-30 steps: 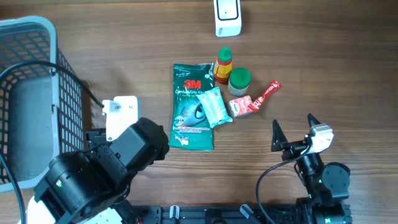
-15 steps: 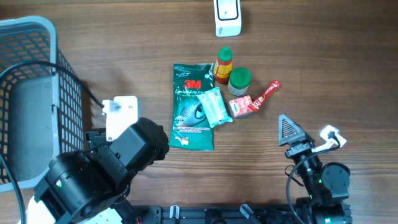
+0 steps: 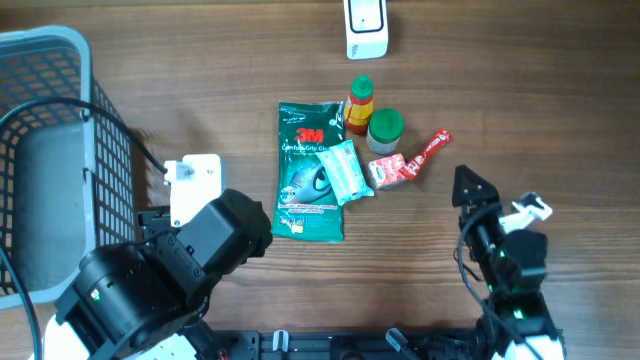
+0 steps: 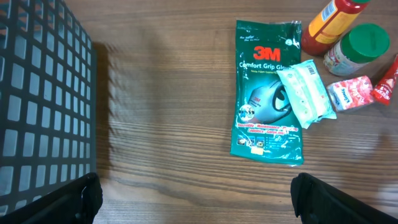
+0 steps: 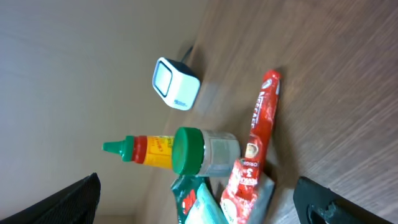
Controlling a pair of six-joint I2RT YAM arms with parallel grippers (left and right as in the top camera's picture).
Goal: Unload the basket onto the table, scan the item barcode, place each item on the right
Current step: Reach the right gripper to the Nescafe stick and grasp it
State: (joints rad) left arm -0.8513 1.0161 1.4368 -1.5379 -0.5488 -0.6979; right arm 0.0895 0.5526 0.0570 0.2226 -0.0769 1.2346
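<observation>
Overhead view of a brown wooden table (image 3: 540, 80) with a small cluster of groceries at its centre. The landmark is a flat green 3M glove packet (image 3: 306, 175) lying face up. A small pale-green wipes sachet (image 3: 347, 172) lies across the packet's right edge. Touching the packet's upper right corner is a red-and-yellow sauce bottle with a green cap (image 3: 360, 103). Just right of the packet stands a clear jar with a green lid (image 3: 385, 127), and below the jar lies a small red-and-white carton (image 3: 387, 170); a long red stick sachet (image 3: 432, 150) lies slanted further right. The white box-shaped barcode scanner (image 3: 366, 28) sits well above the packet, at the far edge of the table. A grey plastic mesh basket (image 3: 45, 60) stands well to the packet's left.

The left gripper (image 4: 196, 199) hangs to the lower left of the packet, jaws spread wide and holding nothing (only its two dark fingertips show in the wrist view). The right gripper (image 5: 199, 202) is to the packet's lower right, tilted toward the cluster; its jaws also gape fully and are empty, apart from every item.
</observation>
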